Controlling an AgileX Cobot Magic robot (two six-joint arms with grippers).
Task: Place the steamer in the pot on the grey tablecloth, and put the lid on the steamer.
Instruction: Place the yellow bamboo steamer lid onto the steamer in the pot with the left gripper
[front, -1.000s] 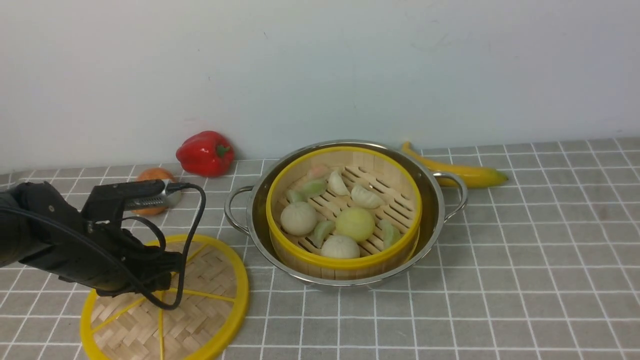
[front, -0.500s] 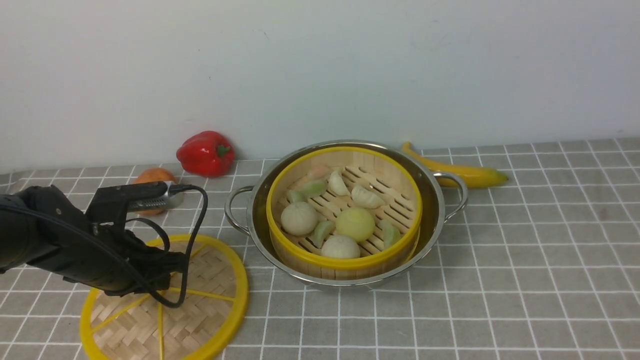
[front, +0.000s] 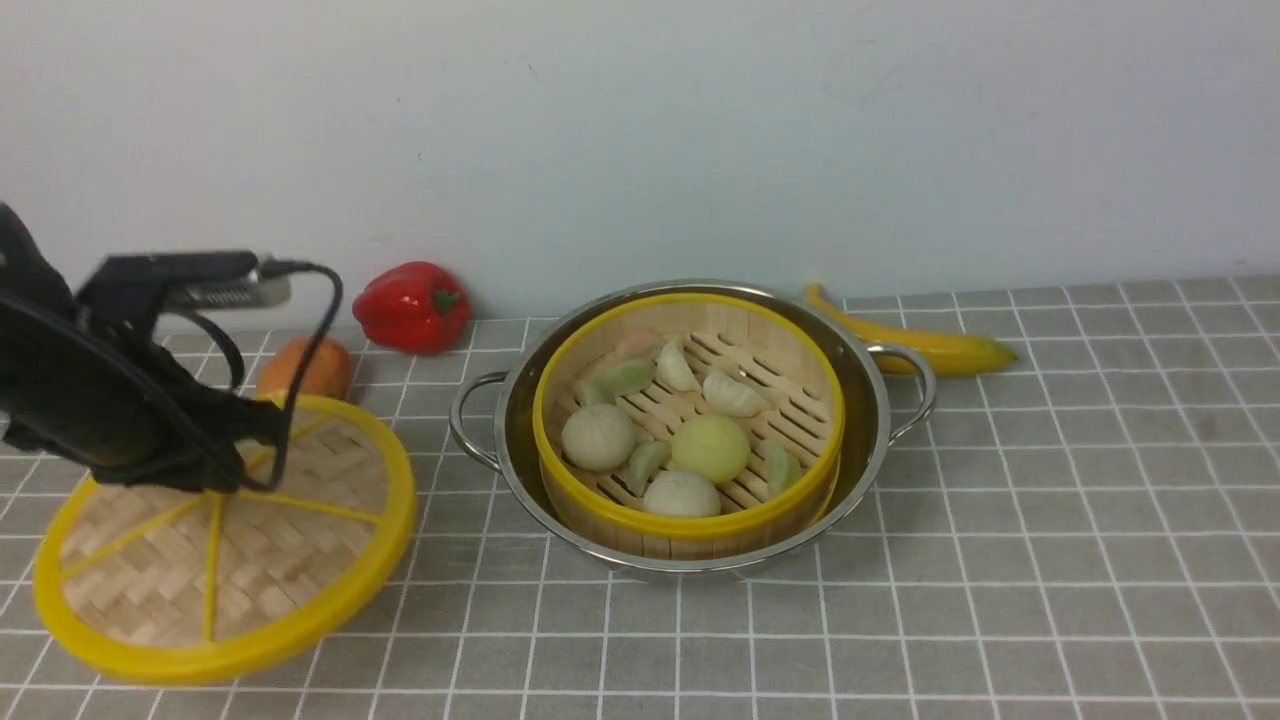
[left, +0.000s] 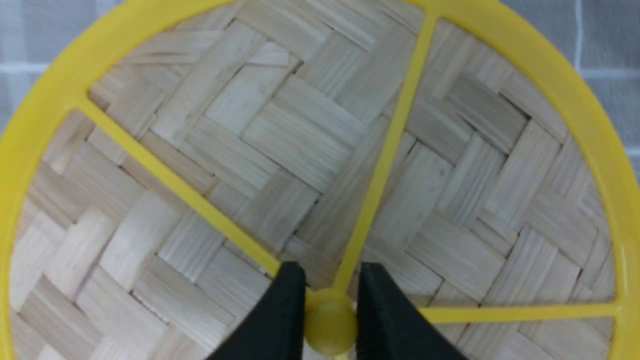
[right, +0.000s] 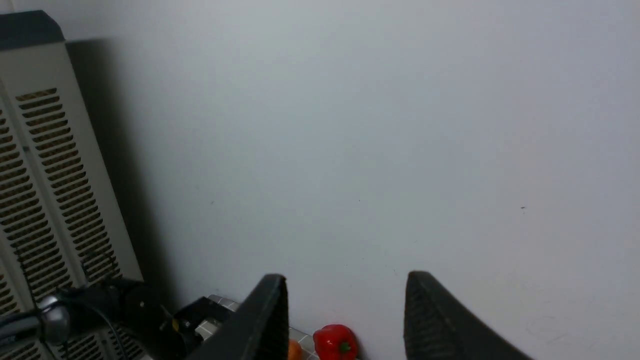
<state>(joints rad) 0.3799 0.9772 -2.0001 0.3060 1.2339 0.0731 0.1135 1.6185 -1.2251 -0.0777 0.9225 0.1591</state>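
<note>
The steamer (front: 690, 520), a yellow-rimmed bamboo basket holding several buns and dumplings, sits inside the shiny pot (front: 868, 400) on the grey tablecloth (front: 1050, 520). To its left the lid (front: 290, 560), a woven disc with yellow rim and spokes, hangs tilted above the cloth. My left gripper (front: 225, 480) is shut on the lid's yellow central hub (left: 330, 320), a black finger (left: 285, 310) pressing each side of it. My right gripper (right: 345, 300) is out of the front view; its own camera shows it open, empty, facing the wall.
A red bell pepper (front: 411, 306) and an orange fruit (front: 315, 368) lie at the back left by the wall. A yellow banana (front: 925, 345) lies behind the pot on the right. A slatted beige cabinet (right: 45, 200) shows in the right wrist view.
My left gripper closed on the lid's hub, then rose and moved left with the lid, which now hangs tilted off the cloth. The pot and steamer stayed put.
</note>
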